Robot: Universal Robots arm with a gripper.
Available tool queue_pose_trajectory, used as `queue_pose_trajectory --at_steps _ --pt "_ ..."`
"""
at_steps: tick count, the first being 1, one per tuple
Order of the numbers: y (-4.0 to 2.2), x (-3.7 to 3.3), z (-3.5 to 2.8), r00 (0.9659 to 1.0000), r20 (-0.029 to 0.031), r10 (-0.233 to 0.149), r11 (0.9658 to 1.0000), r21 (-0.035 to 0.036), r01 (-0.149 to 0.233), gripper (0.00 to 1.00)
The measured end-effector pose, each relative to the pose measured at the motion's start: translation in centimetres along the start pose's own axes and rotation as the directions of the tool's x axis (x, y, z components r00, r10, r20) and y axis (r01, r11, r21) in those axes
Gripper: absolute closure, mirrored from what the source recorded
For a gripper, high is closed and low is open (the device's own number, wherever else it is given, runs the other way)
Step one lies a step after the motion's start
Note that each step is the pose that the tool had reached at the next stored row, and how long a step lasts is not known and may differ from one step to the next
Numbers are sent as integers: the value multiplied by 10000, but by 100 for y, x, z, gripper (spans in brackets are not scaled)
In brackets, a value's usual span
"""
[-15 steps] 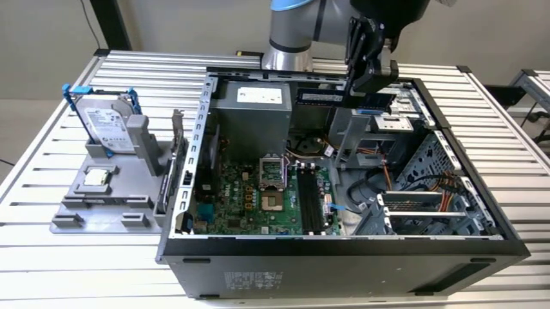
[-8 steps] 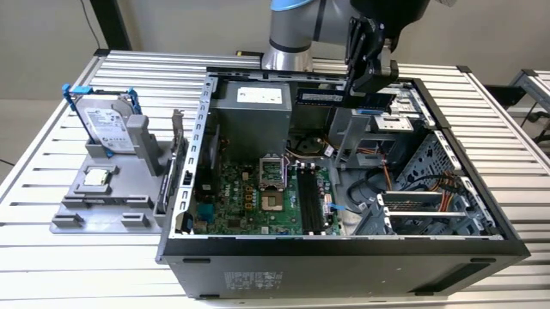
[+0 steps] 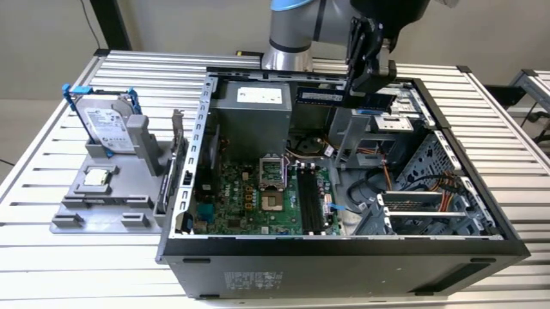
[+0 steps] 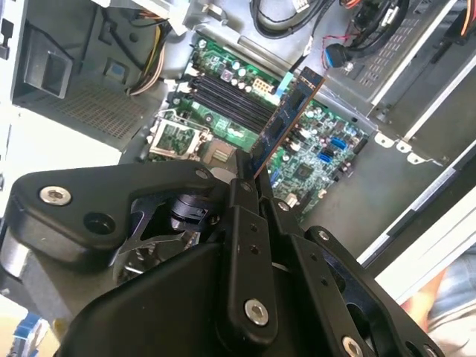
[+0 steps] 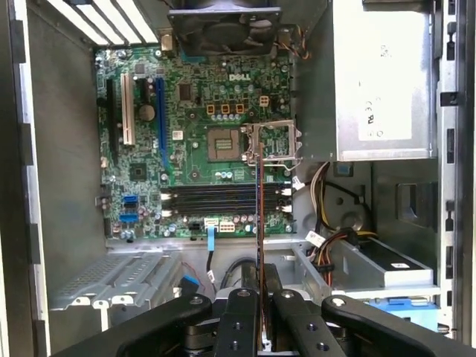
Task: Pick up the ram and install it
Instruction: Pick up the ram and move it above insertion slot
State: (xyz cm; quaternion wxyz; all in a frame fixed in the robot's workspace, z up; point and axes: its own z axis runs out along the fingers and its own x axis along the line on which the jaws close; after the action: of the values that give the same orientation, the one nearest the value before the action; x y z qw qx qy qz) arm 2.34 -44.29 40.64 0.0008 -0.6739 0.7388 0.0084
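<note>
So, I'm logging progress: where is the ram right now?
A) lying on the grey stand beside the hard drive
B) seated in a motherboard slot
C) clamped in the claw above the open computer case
C: the claw grips the ram over the motherboard, clear of the slots.

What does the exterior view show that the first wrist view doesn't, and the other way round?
Exterior view: a silver hard drive in a blue frame and a small square silver processor chip, both on a grey stand at the exterior view's left, on a slatted metal table. First wrist view: the long bluish-green ram stick edge-on, crossing the black memory slots in that picture. Both: the black pincer gripping that stick above the green motherboard.
</note>
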Motion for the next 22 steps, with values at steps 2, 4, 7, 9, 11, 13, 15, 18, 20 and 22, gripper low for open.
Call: queue_pose_trajectory --at_steps 2,4,7,9,11,13,15,18,20,22 --pt "0 0 1 9996 4 279 9996 4 -279 100" --pt "1 0 0 9984 8 572 9984 7 -572 100" --pt "1 0 0 9951 12 993 9951 12 -993 100" --pt "0 0 0 9922 16 1250 9922 15 -1250 100" --pt "0 0 1 9886 20 1503 9886 18 -1503 100" --pt "0 0 1 9848 23 1740 9848 20 -1740 100" --pt "0 0 0 9805 26 1967 9805 23 -1967 100" --pt "0 0 0 9760 28 2179 9760 24 -2179 100" --pt "0 0 0 9727 30 2321 9727 25 -2321 100" --pt "0 0 0 9696 32 2448 9696 26 -2448 100"
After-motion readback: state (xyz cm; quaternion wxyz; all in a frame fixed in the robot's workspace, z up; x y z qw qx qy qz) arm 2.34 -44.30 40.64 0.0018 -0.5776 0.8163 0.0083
